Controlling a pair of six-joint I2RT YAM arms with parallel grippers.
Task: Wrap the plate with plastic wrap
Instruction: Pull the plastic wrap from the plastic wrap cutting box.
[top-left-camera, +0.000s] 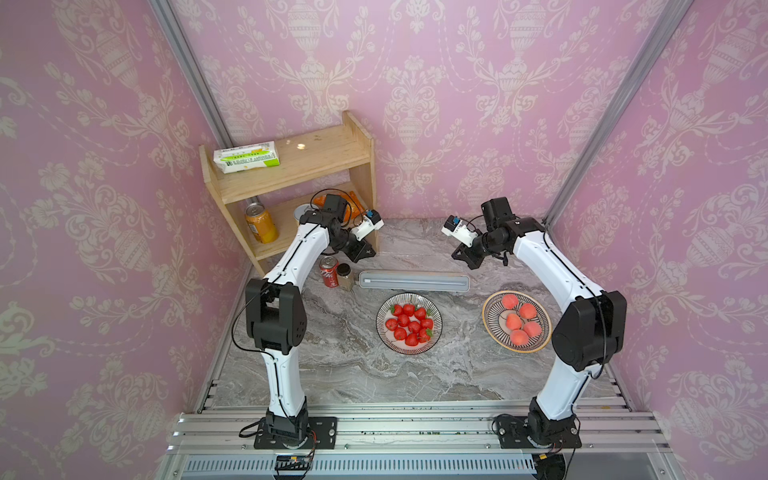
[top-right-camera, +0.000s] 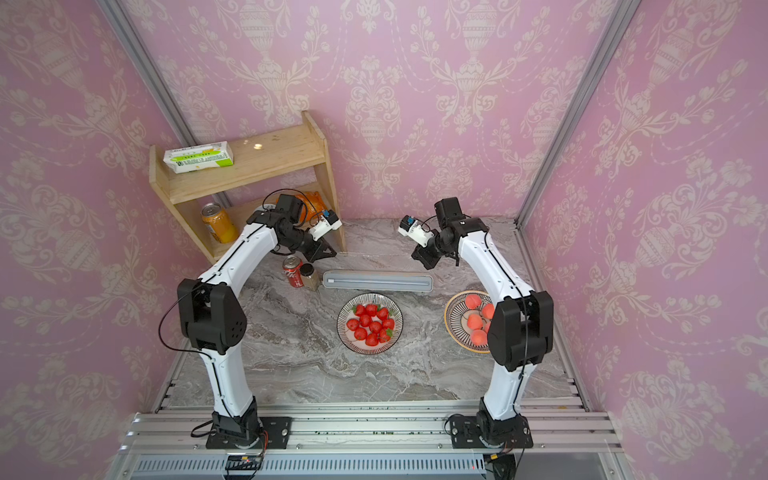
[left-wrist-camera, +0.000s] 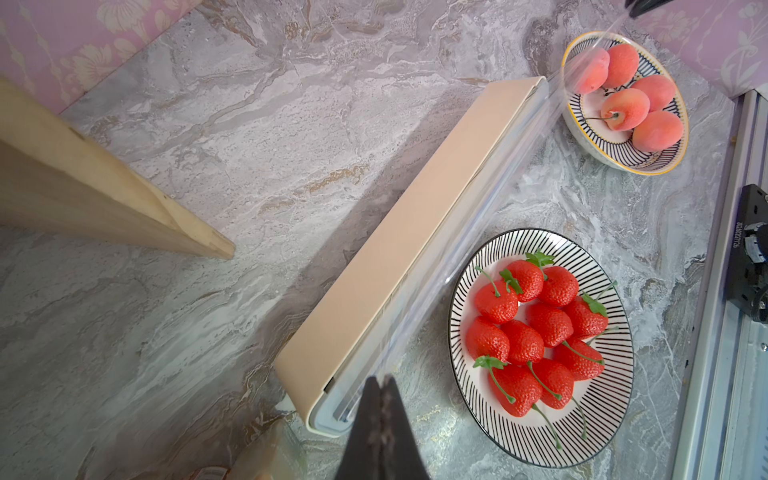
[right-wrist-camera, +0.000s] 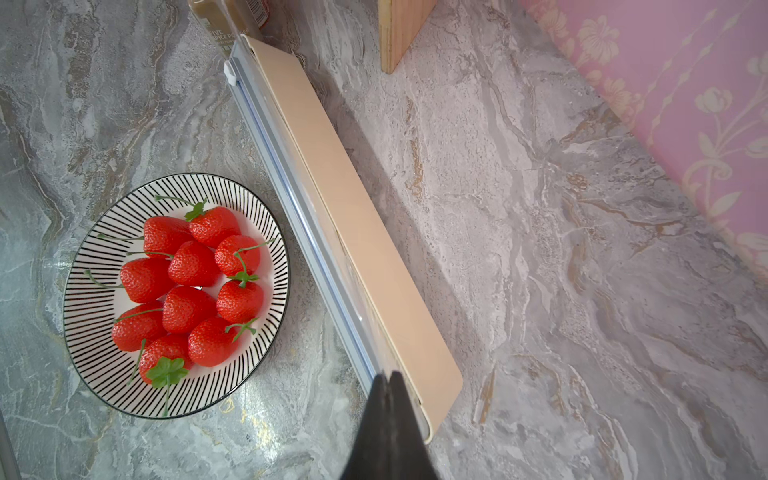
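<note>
The plastic wrap (left-wrist-camera: 478, 220) rises as a clear, glossy sheet from the long dispenser box (top-left-camera: 413, 281). The box lies flat on the marble tabletop (top-left-camera: 340, 365), just behind the striped plate (top-left-camera: 383, 337) of strawberries (top-left-camera: 409, 323). Both ends of the film's free edge are pinched. The left gripper (left-wrist-camera: 381, 380) has its fingers pressed together on the film above the box's left end, and the right gripper (right-wrist-camera: 388, 376) is clamped the same way above the right end. The plate sits unwrapped, just beside the box but apart from it. A bowl (top-left-camera: 492, 332) of peaches stands to the plate's right, partly under the right arm. A red can (top-left-camera: 329, 271) and a small jar (top-left-camera: 345, 277) stand together at the box's left end, in front of a wooden shelf (top-left-camera: 316, 160).
</note>
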